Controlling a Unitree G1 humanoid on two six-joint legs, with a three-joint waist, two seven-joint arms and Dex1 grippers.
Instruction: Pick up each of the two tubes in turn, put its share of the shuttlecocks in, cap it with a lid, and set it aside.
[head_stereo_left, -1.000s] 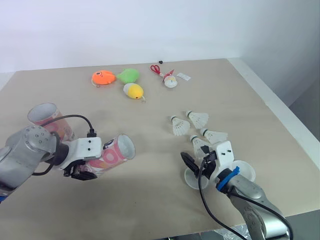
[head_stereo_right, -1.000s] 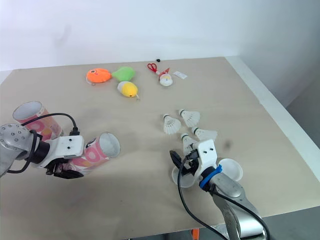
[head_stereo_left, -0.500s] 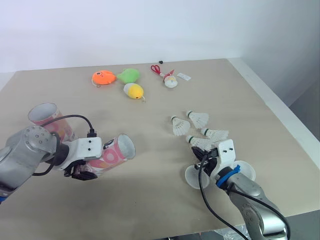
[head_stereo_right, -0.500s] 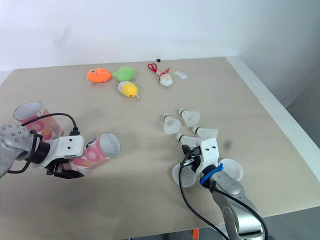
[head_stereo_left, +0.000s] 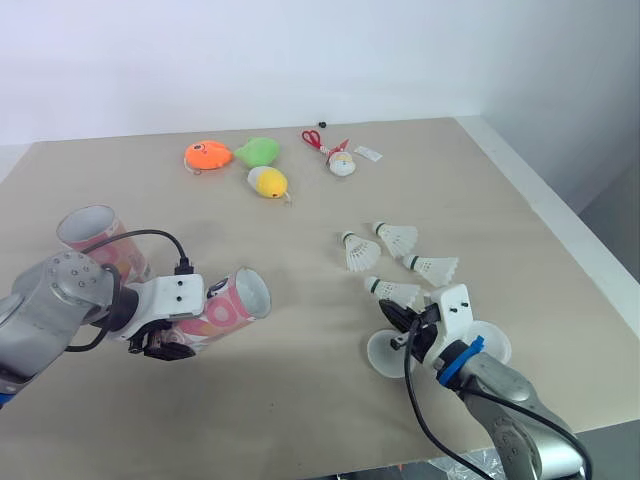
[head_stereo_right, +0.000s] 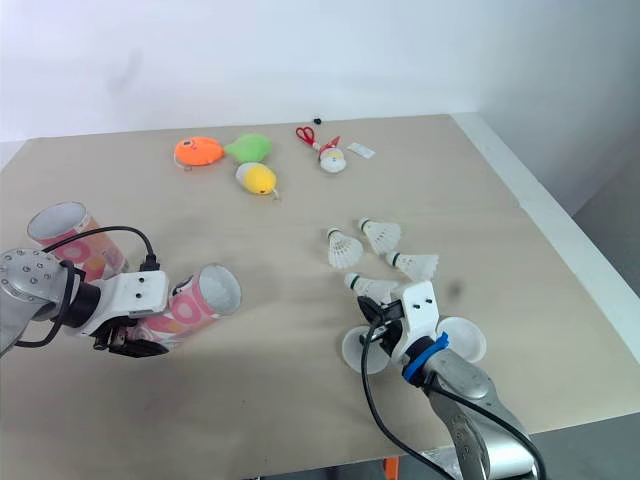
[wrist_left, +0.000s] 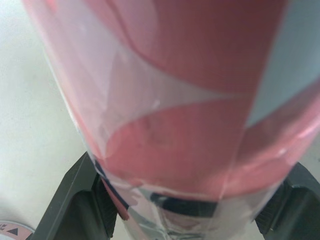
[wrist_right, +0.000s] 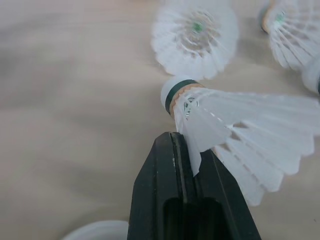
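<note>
Here right pincer (wrist_right: 183, 141) nips a shuttlecock (wrist_right: 240, 120) feather; left pincer (wrist_left: 187, 210) grips tube (wrist_left: 175, 100).

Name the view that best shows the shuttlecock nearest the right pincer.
Right wrist view: the shuttlecock shows cork, green band and feathers close up, a feather edge pinched in the right pincer. Both eye views show it small, lying on the table before that pincer.

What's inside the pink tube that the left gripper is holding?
The pink tube in the left gripper shows a pale, bare mouth with nothing at it; deeper in, its own wall hides the rest.
</note>
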